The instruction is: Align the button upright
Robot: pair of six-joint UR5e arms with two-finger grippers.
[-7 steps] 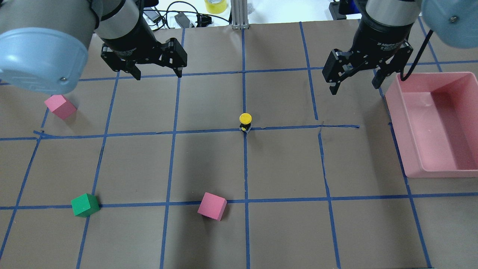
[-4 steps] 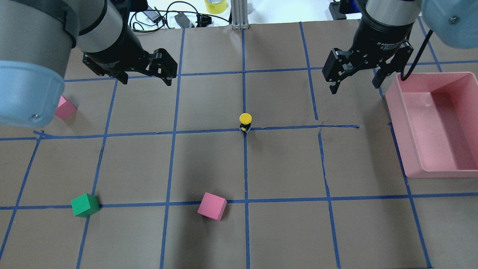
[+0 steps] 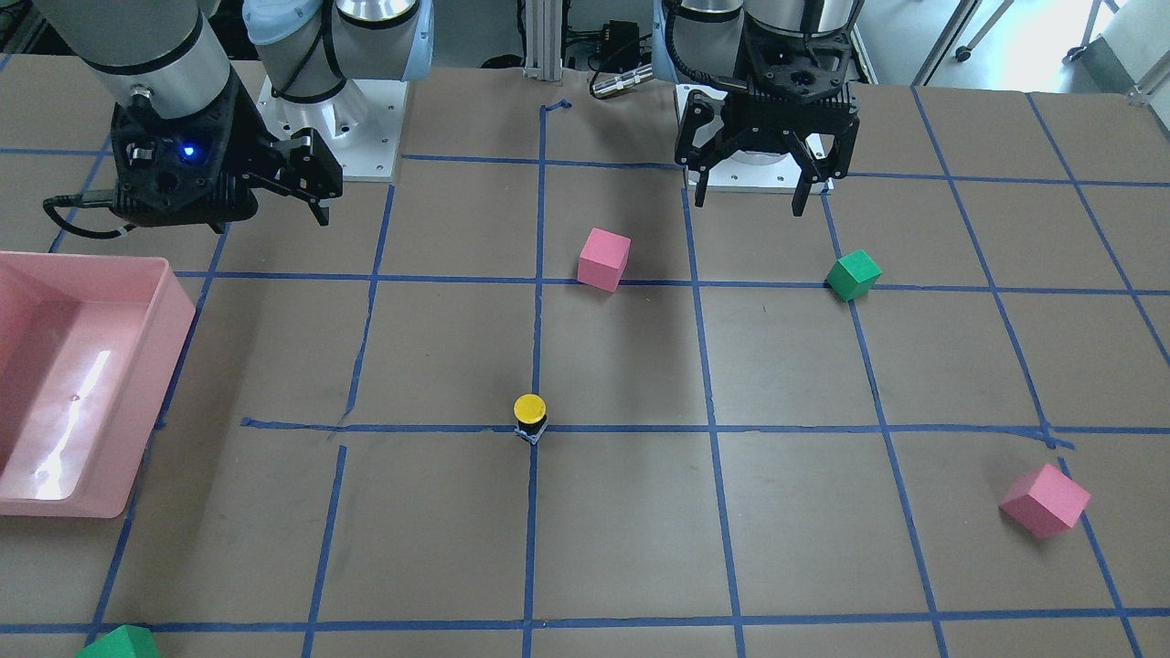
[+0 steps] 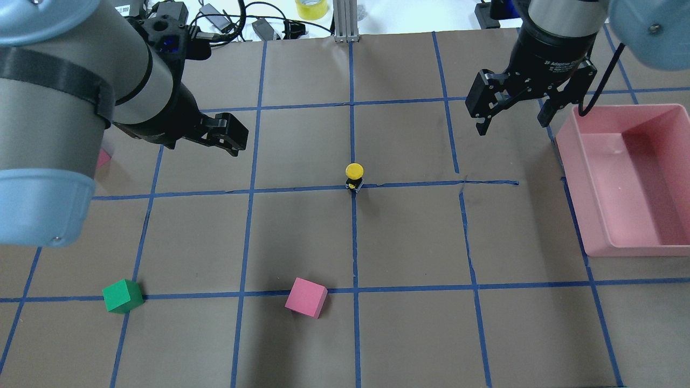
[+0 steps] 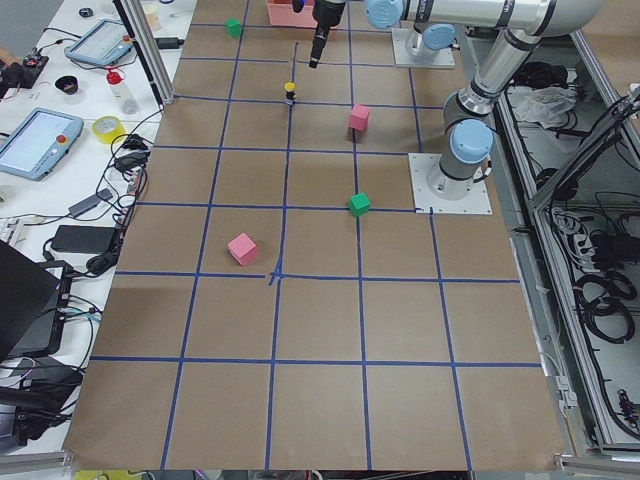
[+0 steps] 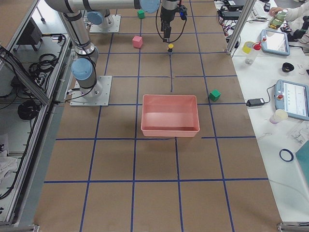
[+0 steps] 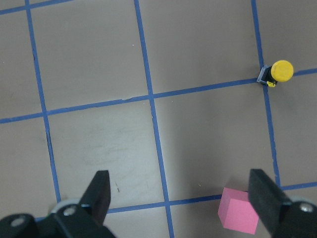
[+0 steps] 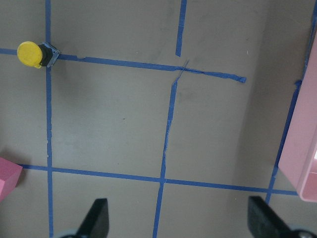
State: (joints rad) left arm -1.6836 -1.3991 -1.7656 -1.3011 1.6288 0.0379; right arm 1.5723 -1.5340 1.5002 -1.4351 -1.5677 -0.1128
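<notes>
The button [image 4: 354, 175] stands upright on a blue tape crossing at mid-table, yellow cap on top; it also shows in the front view [image 3: 529, 416]. My left gripper [image 3: 749, 201] hangs open and empty high above the table on the robot's side, well away from the button. Its wrist view shows the button [image 7: 276, 73] at the upper right, beyond the right-hand finger. My right gripper [image 4: 512, 125] is open and empty, up beside the pink bin. The button [image 8: 35, 54] sits at the far left of its wrist view.
A pink bin [image 4: 571, 161] stands at the table's right. A pink cube [image 4: 306, 297] and a green cube [image 4: 123, 295] lie near the robot. Another pink cube [image 3: 1045, 500] lies far left, mostly hidden by my left arm in the overhead view. A second green cube [image 3: 114, 642] is at the far edge.
My left arm has swung back toward the robot and now covers most of the far-left pink cube in the overhead view. The right arm and the button have not moved.
</notes>
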